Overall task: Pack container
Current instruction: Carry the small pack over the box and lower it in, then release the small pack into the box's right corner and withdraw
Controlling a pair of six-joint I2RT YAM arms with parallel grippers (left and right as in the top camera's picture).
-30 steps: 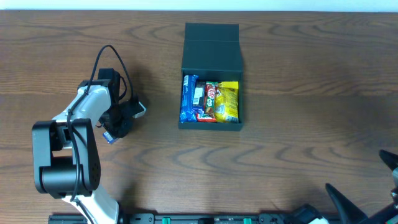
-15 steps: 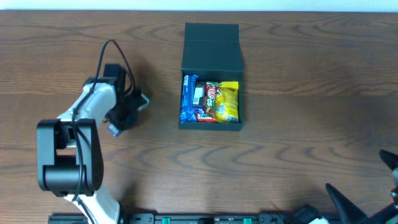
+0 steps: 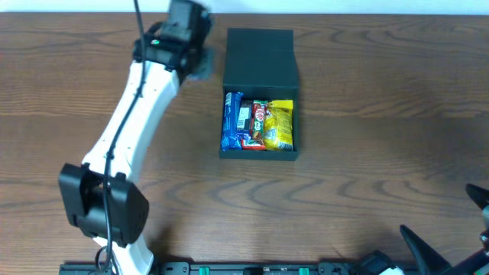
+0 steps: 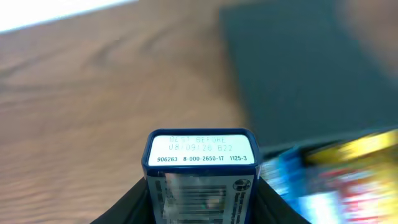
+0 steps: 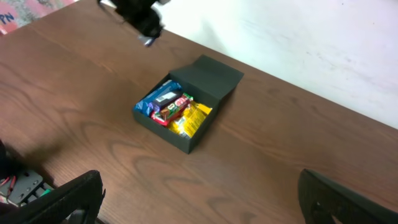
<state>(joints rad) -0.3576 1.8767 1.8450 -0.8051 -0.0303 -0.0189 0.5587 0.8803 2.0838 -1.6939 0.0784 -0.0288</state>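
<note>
Dark teal-grey matte cardboard forms the container (image 3: 258, 155), a shallow square box a little far of the table's middle. Its hinged flap lid (image 3: 260, 57) lies open and flat on the far side, a plain smooth panel with one crease across it. Inside the box, glossy snack packs lie side by side and fill it: a blue wrapper (image 3: 231, 121) on the left, a dark, white-labelled pack and a red bar (image 3: 258, 124) in the middle, and a crinkled yellow bag (image 3: 281, 126) on the right.

Just left of the lid, at the far edge of the table, the left gripper (image 4: 200, 208) is seen blurred from overhead. Its wrist camera shows the black fingers closed narrowly on a small blue pack (image 4: 200, 149). That pack is flat-sided, with rounded corners, a white end panel bearing a printed date line, and a barcode face below. The lid's dark surface is beyond it to the right.

The right gripper (image 5: 199, 205) hangs at the near right corner, well apart from the box, its two dark fingers spread wide with nothing between them.

The brown table (image 3: 367, 153) has a wavy wood grain and a dull sheen.
</note>
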